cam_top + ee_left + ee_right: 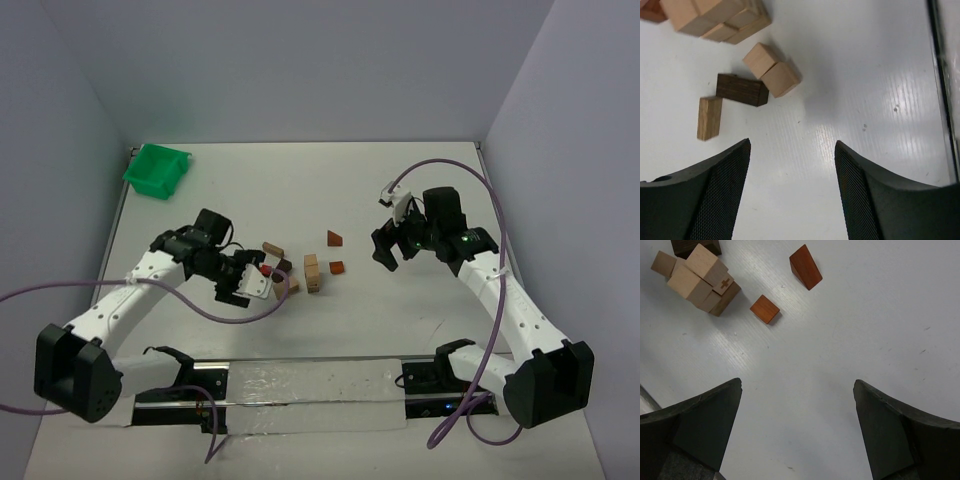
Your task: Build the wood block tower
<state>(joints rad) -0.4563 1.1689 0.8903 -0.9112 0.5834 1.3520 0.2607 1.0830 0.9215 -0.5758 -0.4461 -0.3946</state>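
The wood blocks lie mid-table. A short tan stack, the tower (pixel 312 272), stands there, with a reddish-brown cube (pixel 337 267) and a reddish wedge (pixel 334 238) to its right. Left of it are a tan cuboid (pixel 273 248), a dark brown block (pixel 284 266) and a tan block (pixel 290 285). My left gripper (pixel 258 284) hovers just left of these, open and empty. Its wrist view shows the tan cuboid (pixel 709 117), dark block (pixel 741 89) and tan pair (pixel 772 70) beyond the left gripper (pixel 791 145). My right gripper (pixel 385 252) (pixel 797 385) is wide open and empty, right of the cube (pixel 764 309), wedge (pixel 805 267) and stack (pixel 697 280).
A green plastic bin (pixel 157 170) sits at the far left corner of the table. Grey walls close in the table on three sides. A black rail with a shiny plate (pixel 300 385) runs along the near edge between the arm bases.
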